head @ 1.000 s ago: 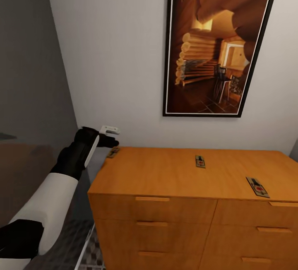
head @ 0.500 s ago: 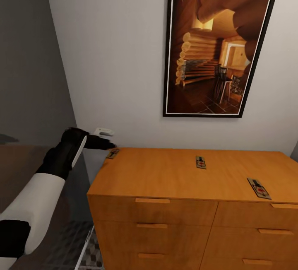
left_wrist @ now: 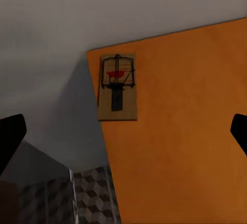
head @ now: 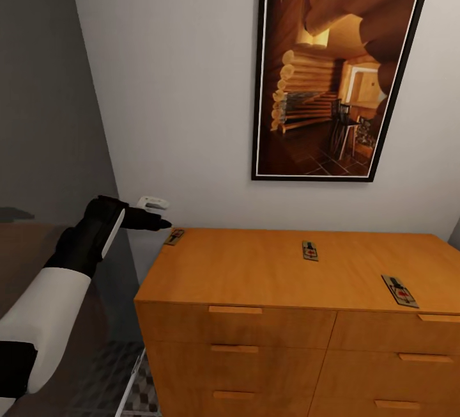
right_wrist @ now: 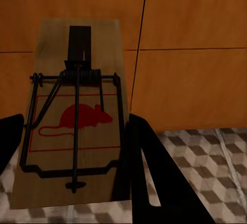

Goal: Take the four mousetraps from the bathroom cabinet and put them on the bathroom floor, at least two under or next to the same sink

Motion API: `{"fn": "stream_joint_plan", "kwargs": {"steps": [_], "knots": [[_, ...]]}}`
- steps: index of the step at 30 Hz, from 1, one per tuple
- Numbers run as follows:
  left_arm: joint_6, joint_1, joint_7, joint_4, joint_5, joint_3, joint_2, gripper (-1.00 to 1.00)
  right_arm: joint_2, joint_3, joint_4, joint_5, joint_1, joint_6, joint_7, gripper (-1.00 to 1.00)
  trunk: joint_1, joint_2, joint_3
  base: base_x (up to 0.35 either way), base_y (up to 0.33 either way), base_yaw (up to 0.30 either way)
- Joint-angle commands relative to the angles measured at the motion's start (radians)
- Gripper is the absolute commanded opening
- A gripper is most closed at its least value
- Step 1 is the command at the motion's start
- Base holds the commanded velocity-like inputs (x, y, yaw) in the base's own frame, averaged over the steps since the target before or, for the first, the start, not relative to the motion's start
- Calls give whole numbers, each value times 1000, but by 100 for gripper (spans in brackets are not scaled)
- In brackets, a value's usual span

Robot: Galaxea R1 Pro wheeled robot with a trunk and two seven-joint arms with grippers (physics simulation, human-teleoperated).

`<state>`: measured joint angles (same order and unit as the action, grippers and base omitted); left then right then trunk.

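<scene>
1. The low orange-brown wooden cabinet (head: 255,276) stands against the white wall, and three of the small tan wooden mousetraps with black wire springs lie flat on its top. One (head: 174,236) sits at the far-left corner, about ten o'clock from the middle of the top. One (head: 310,250) lies near twelve, and one (head: 398,290) toward three, near the front edge.

2. The left gripper (head: 156,212) hovers just off that far-left corner, its black fingers spread wide and holding nothing. In its wrist view the corner mousetrap (left_wrist: 118,86) lies between the two fingertips, with nothing touching it.

3. The right gripper (right_wrist: 72,147) is clenched on a fourth mousetrap (right_wrist: 77,121), held in front of the drawer fronts above the cube-patterned tiled floor (right_wrist: 206,152).

4. The corner trap lies hard against the side edge. A sideways nudge from a descending finger could, I'd guess, tip it off into the gap beside the cabinet, where it would be awkward to reach.

5. Such a thin board gives the fingers little to bite. If they close too high they may pinch the wire, or skate over the wood.

6. The right-hand grip has one finger at each long edge of the trap. A jolt from the base could let that trap slip.
</scene>
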<state>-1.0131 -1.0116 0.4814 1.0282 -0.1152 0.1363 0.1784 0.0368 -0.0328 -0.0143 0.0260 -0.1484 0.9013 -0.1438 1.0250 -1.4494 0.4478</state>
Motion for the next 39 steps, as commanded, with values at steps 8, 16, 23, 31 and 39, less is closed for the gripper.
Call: {"fn": "stream_joint_plan", "kwargs": {"steps": [8,16,23,31,39], "knots": [[-1,-1,9,-1,-12,6,3,100,0,-4,0,5,0,-17,2,-100,0,-1,1,0,0,0],[-1,-1,9,-6,-12,8,3,100,0,-4,-1,5,-1,-16,4,-100,0,-1,1,0,0,0],[-1,-1,8,-10,-13,10,3,100,0,-4,-1,5,-1,-16,4,-100,0,-1,1,0,0,0],[-2,-1,8,-11,-14,12,23,100,0,-4,-1,5,-1,-15,5,-100,0,-1,1,0,0,0],[-2,-1,8,-13,-14,71,41,100,0,-4,-1,5,-1,-15,6,-100,0,-1,1,0,0,0]]}}
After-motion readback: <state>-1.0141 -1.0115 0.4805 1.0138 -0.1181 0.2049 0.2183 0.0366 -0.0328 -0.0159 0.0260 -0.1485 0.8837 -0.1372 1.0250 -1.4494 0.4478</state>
